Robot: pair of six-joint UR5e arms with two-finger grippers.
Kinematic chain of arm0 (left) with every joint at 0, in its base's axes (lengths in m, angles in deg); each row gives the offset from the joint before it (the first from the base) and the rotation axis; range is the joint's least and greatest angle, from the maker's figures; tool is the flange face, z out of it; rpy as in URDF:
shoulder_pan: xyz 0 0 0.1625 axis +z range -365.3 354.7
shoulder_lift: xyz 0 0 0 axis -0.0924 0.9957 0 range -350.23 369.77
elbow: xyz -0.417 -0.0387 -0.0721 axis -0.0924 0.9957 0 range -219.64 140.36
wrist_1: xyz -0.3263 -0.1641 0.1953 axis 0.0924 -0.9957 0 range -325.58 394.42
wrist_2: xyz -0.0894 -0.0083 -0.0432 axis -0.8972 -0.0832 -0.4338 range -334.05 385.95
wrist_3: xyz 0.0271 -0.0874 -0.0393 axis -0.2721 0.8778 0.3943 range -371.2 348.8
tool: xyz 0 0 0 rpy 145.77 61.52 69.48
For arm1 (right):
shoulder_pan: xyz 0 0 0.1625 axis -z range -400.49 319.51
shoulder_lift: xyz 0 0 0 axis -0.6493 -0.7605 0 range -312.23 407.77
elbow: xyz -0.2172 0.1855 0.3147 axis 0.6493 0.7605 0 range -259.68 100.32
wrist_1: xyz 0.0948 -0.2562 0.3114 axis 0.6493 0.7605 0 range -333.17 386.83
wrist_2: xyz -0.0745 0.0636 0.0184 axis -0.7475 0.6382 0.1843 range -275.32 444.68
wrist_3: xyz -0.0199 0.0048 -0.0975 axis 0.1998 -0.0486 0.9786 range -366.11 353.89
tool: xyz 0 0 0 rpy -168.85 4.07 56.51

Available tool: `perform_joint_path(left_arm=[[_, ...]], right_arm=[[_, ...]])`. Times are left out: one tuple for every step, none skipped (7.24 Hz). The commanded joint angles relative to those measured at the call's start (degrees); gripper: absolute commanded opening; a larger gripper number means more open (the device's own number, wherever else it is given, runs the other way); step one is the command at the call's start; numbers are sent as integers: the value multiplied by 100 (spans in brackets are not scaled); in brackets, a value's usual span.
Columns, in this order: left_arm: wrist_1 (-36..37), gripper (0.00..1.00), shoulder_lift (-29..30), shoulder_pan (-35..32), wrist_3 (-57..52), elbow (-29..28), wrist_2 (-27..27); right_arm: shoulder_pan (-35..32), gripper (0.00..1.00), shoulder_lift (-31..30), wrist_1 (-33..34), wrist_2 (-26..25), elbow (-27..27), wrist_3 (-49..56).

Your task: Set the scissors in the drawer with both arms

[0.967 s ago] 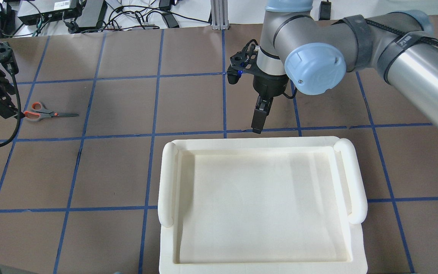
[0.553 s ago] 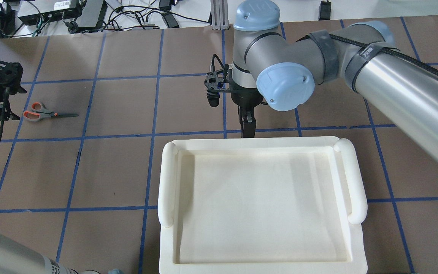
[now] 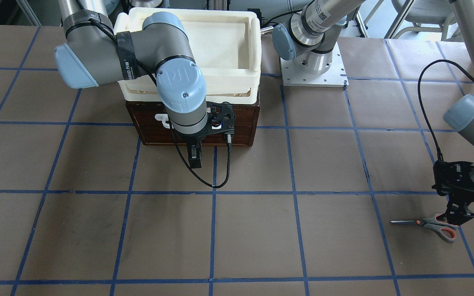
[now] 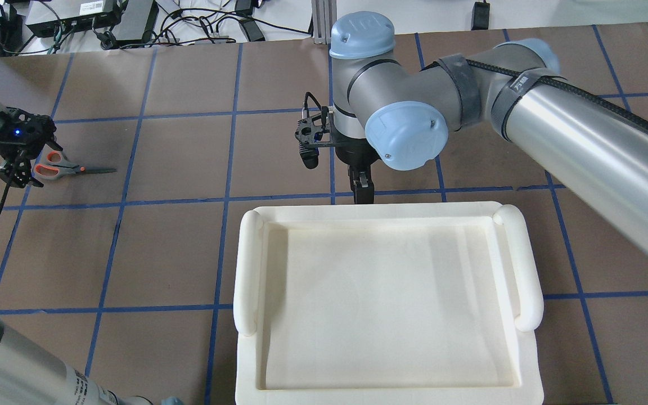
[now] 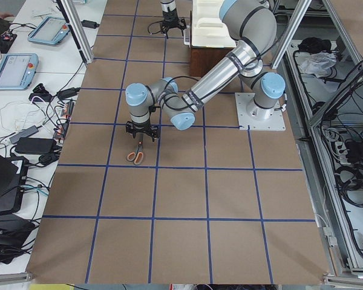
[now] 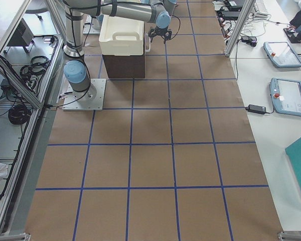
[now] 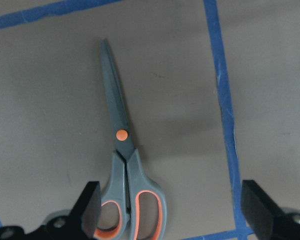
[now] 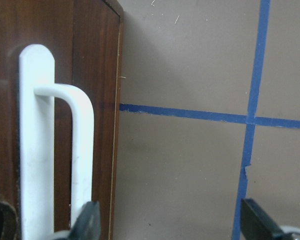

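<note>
The scissors lie flat on the brown table at the far left, blades pointing right. They also show in the front view and the left wrist view. My left gripper is open and hangs just over their orange-lined handles, one finger on each side. The dark brown drawer is closed under the tray. My right gripper is open in front of it, and the white bar handle sits close to its left finger.
A cream-white plastic tray rests on top of the drawer cabinet. Blue tape lines grid the brown table. The robot's base plate stands beside the cabinet. Cables and electronics lie past the table's far edge.
My right arm swung left and brought its gripper down to the drawer front. My left gripper moved right, over the scissors' handles. The scissors have not moved.
</note>
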Motion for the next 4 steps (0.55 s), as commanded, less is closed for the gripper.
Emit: perform_joint_path(left_arm=[[39,100,197,4,433,-264,-15],[39,99,363,4,950,-387,-41],[39,99,487,4,964,-415,-398],[48,99,592,4,955,-432,-523]], right_arm=[[2,100,-30,-324,-110,13,20],[2,100,-21,-395,-120,13,20],[20,100,-39,-535,-120,91,20],[20,100,22,-563,-111,214,29]])
